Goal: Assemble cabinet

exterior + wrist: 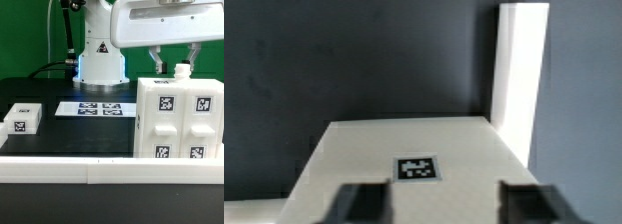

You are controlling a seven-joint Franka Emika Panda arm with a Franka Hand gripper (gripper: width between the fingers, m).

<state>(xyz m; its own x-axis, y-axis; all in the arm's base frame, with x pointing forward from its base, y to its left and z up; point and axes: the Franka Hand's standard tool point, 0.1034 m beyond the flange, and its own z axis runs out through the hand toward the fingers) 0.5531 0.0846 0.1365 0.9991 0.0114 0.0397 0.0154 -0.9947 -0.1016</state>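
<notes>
The cabinet box (176, 120) stands on the black table (60, 138) at the exterior view's right, just behind the white rail (100, 172). The small tagged block (22, 118) lies well apart, at the exterior view's left. The gripper (172, 58) hovers over the box top with its fingers (374, 201) partly open and nothing held.

The box appears to be rigid, smooth plastic and is probably light but slippery. Its body looks too broad for the jaws, so take hold at the narrow neck on top.
</notes>
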